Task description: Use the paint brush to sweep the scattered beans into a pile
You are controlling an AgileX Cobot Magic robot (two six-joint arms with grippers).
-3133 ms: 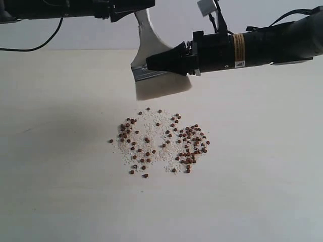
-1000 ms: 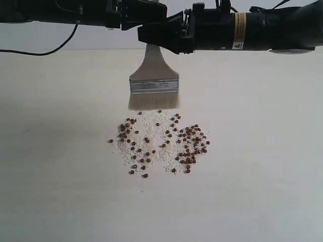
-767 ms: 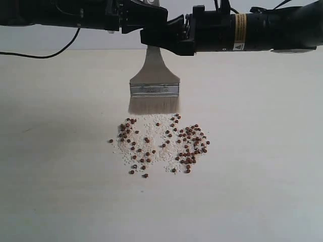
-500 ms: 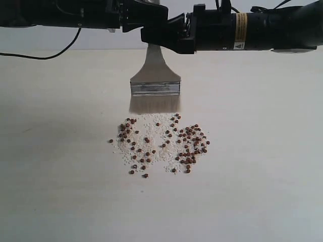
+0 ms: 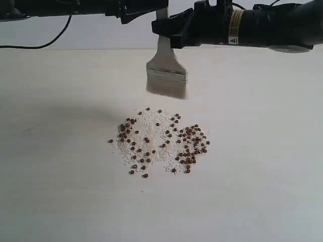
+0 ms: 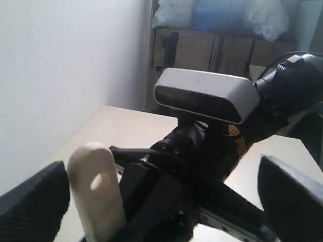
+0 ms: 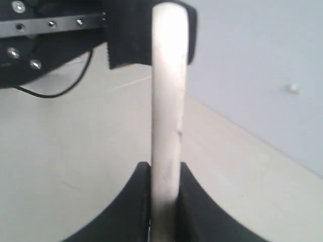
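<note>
The paint brush (image 5: 166, 75) hangs bristles-down above the table, behind the beans (image 5: 162, 142). My right gripper (image 5: 169, 31) is shut on its cream handle (image 7: 168, 116), which sits tight between the two black fingers (image 7: 135, 207). My left gripper (image 5: 145, 7) is open beside the handle's end. In the left wrist view its jaws stand wide apart on either side of the handle end with the hole (image 6: 96, 191), touching nothing. The beans lie spread in a loose patch among white grains (image 5: 151, 121).
The right arm's body and wrist camera (image 6: 206, 96) sit directly in front of my left gripper. A black cable (image 5: 35, 48) hangs from the left arm at the back left. The pale table (image 5: 262, 191) extends on all sides of the patch.
The left gripper has opened and let go of the handle. The right gripper has closed on it. The brush has risen, shifted right and turned slightly.
</note>
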